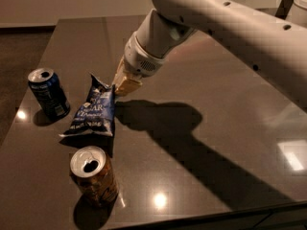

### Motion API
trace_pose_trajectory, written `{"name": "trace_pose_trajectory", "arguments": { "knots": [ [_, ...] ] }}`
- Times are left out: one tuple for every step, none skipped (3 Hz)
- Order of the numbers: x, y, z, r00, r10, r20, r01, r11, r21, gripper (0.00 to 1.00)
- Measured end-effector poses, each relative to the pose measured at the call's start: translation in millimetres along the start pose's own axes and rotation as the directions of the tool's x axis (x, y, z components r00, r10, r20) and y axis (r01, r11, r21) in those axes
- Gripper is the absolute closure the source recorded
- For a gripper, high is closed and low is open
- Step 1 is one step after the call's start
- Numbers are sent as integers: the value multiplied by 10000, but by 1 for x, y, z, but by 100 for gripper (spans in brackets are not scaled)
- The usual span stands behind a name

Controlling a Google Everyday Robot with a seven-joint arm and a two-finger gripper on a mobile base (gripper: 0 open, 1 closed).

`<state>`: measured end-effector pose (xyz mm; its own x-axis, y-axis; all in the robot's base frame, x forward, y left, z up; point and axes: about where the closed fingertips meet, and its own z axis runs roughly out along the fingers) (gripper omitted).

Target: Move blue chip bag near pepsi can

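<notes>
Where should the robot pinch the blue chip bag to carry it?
The flat crimped top end of the blue chip bag, coming from the side away from the pepsi can. That thin edge sticks up, and the gripper can pinch it there.

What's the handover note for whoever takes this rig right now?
Gripper: low over the table, at the upper right corner of the blue chip bag; whether it grips the bag cannot be told.
Bag: just right of the upright pepsi can, with a small gap between them.
Orange-brown can: upright, in front of the bag.
Done: the bag looks near the pepsi can.
Left: let go of the bag if it is still held, then lift the arm away.
</notes>
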<state>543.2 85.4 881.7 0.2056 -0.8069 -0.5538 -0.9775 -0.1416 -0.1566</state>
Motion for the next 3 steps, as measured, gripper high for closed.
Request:
{"name": "trace_pose_trajectory", "arguments": {
  "knots": [
    [-1,1,0,10000,-24,-2,24,10000,-13,14],
    [-2,1,1,10000,-49,-5,49,10000,-28,0],
    [-2,1,1,10000,-50,-5,50,10000,-29,0]
  ]
}}
